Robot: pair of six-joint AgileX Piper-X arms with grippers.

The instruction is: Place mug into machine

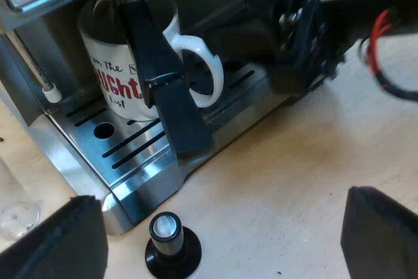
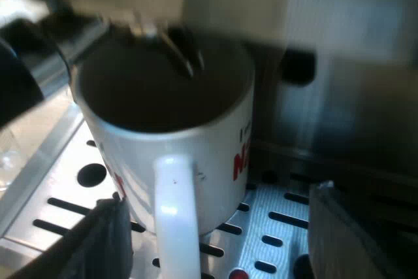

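Observation:
A white mug point(image 1: 124, 63) with red lettering stands upright on the machine's slotted drip tray point(image 1: 140, 161), under the metal holder locked into the front. The holder's dark handle point(image 1: 163, 89) slants out across the mug. My right gripper point(image 1: 261, 37) is close to the mug's handle point(image 1: 209, 70). Seen from its own wrist, the right gripper point(image 2: 225, 240) is open, with one of its fingers point(image 2: 104, 240) on each side of the mug's handle point(image 2: 175, 220) and not pressing it. The holder's spouts point(image 2: 163, 34) hang over the mug's point(image 2: 163, 129) dark inside. My left gripper point(image 1: 222, 246) is open above the table before the machine.
A tamper with a black base point(image 1: 171, 243) stands on the wooden table just off the drip tray's corner, between my left fingers. A measuring glass point(image 1: 14, 207) stands beside the machine. A steam wand tip point(image 1: 51, 91) hangs near the mug.

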